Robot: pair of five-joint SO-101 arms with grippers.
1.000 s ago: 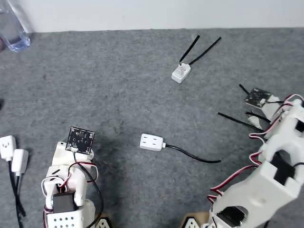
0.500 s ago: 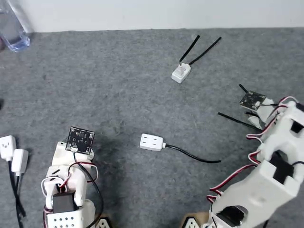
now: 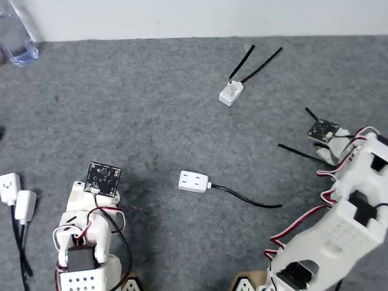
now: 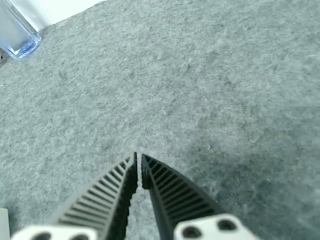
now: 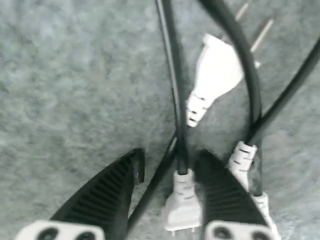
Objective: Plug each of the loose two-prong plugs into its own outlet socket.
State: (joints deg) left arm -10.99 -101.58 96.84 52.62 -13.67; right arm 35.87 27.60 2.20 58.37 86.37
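Plug (image 5: 182,207) lies between fingers of right gripper (image 5: 170,156).

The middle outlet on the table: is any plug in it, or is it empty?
Empty. The outlet lies with its slots bare in the high view, and no plug sits in them.

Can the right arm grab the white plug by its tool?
Probably yes. The right tool is open and the plug lies between its fingers, though a black cable crossing there might get pinched too.
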